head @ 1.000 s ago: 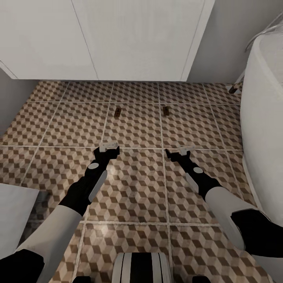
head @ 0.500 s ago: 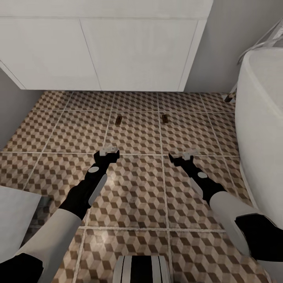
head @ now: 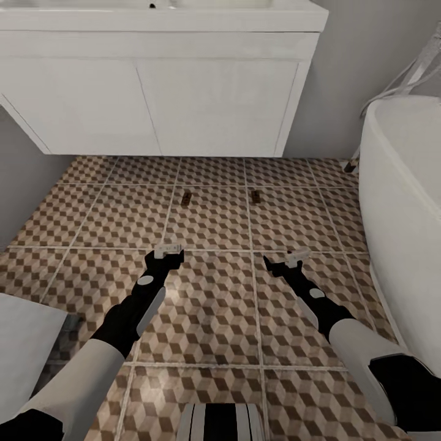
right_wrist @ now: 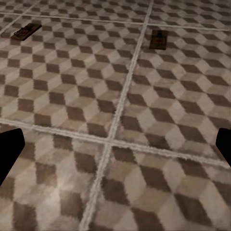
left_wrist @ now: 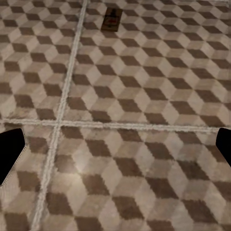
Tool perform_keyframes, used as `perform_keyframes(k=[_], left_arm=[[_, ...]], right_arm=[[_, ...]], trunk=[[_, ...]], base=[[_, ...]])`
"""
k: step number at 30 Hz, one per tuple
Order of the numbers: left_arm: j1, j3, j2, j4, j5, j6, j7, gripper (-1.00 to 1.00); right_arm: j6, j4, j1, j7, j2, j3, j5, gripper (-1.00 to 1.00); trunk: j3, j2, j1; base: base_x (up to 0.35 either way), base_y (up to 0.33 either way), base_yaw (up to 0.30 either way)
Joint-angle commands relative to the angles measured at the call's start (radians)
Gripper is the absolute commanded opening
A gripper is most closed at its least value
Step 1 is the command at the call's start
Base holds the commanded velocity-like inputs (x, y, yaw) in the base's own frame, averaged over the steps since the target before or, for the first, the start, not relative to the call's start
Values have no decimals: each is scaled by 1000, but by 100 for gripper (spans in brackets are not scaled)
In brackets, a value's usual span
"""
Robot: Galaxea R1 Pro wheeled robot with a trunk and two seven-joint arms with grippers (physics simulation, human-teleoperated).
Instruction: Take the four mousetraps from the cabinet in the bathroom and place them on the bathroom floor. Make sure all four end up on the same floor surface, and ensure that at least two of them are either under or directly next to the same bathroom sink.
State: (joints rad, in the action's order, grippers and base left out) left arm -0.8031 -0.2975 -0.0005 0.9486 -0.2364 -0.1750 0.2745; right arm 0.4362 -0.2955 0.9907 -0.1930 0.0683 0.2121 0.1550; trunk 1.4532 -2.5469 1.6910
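Two grippers are held low over the bathroom floor [head: 214,318], the left gripper [head: 168,250] and the right gripper [head: 296,256] each spread wide with nothing between the fingers; in the wrist views only dark fingertips [left_wrist: 9,151] are seen at the frame edges. Farther ahead, two mousetraps are seen lying flat on the tiles, well apart from each other: the left mousetrap [head: 187,196] and the right mousetrap [head: 255,196]. Beyond them the sink [head: 165,79] vanity is set against the wall, with the bathtub [head: 404,202] at the right.
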Motion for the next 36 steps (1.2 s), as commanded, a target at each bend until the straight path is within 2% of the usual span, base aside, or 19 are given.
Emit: perform_keyframes(k=[1, 6, 9, 18, 26, 29, 36], left_arm=[[5, -3, 3, -11, -8, 19, 7, 100], [24, -3, 7, -61, -8, 77, 6, 100], [37, -3, 8, -77, -7, 88, 6, 100], [111, -3, 11, -151, -7, 157, 6, 100], [134, -3, 13, -344, -7, 357, 5, 100], [135, -3, 12, -402, -7, 398, 4, 100], [136, -3, 9, -575, -9, 543, 2, 100]], right_arm=[[7, 1, -5, -6, 1, 4, 11, 100], [39, 1, -48, -6, 1, 4, 11, 100], [51, 1, -64, -6, 1, 4, 11, 100], [94, 2, -138, -6, 1, 4, 10, 100], [168, 3, -202, -7, 1, 4, 11, 100], [181, 3, -209, -9, 1, 4, 12, 100], [200, 3, -217, -14, 0, 5, 12, 100]], trunk=[[-3, 0, -1], [-23, 1, -3], [-34, 2, -4], [-69, 4, -8], [-100, 6, -12], [-112, 7, -13], [-139, 8, -16]], base=[[0, 0, 0], [0, 0, 0], [0, 0, 0], [0, 0, 0], [0, 0, 0], [0, 0, 0], [0, 0, 0]])
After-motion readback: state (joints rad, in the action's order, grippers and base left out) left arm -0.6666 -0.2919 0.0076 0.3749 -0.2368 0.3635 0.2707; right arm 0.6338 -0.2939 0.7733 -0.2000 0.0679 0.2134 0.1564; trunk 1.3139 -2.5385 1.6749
